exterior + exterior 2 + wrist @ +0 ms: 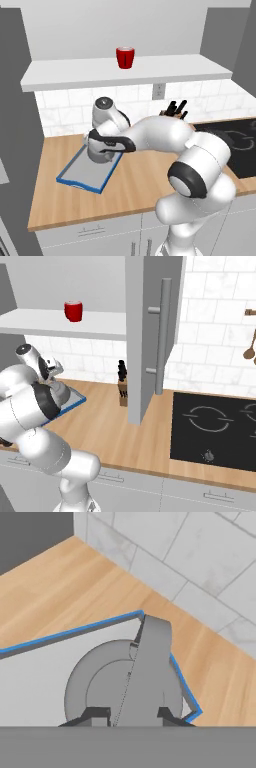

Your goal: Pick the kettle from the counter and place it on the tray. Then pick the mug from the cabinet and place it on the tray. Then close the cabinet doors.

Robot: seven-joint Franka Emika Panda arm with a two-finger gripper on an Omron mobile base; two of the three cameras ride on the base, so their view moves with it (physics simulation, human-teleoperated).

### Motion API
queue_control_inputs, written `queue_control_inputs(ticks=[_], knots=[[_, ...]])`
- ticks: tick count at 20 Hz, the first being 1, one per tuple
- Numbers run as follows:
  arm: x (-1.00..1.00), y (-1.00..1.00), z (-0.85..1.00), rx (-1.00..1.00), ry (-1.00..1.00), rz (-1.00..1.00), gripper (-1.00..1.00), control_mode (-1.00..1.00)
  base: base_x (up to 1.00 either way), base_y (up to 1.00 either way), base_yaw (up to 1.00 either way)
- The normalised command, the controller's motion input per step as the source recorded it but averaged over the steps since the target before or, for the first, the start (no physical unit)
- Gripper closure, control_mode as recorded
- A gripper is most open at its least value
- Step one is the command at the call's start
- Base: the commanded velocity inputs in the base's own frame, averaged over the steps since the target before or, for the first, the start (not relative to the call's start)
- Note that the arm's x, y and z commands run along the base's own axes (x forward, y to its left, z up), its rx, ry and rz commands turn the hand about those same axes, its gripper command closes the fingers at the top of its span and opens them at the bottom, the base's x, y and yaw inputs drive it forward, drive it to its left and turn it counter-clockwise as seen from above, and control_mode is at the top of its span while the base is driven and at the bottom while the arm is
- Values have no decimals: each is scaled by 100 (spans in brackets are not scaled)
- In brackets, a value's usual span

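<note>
The grey kettle (95,682) sits low over the blue-rimmed tray (35,677), near its far corner. My gripper (134,713) is shut on the kettle's arched handle, with one fingertip on each side of it. From the left base the hand hides most of the kettle (100,155), which is over the tray (80,176) on the wooden counter (140,185). The red mug (125,57) stands upright on the cabinet shelf (165,69). The mug (73,311) is well above the arm. One cabinet door (150,331) stands open, edge-on, over the counter.
A knife block (175,109) stands by the tiled wall to the right of the tray. A black cooktop (215,426) takes up the counter's right end. Wooden utensils (250,351) hang on the wall. The open door's bar handle (162,336) juts out above the counter.
</note>
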Motion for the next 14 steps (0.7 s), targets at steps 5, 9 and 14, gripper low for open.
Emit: queue_control_inputs(ticks=[5, 9, 14], knots=[[23, 0, -13, -1, 0, 0, 100, -100, 0, 0, 0], [6, 0, -21, 0, 0, 0, 100, -100, 0, 0, 0], [2, 0, -25, 0, 0, 0, 100, -100, 0, 0, 0]])
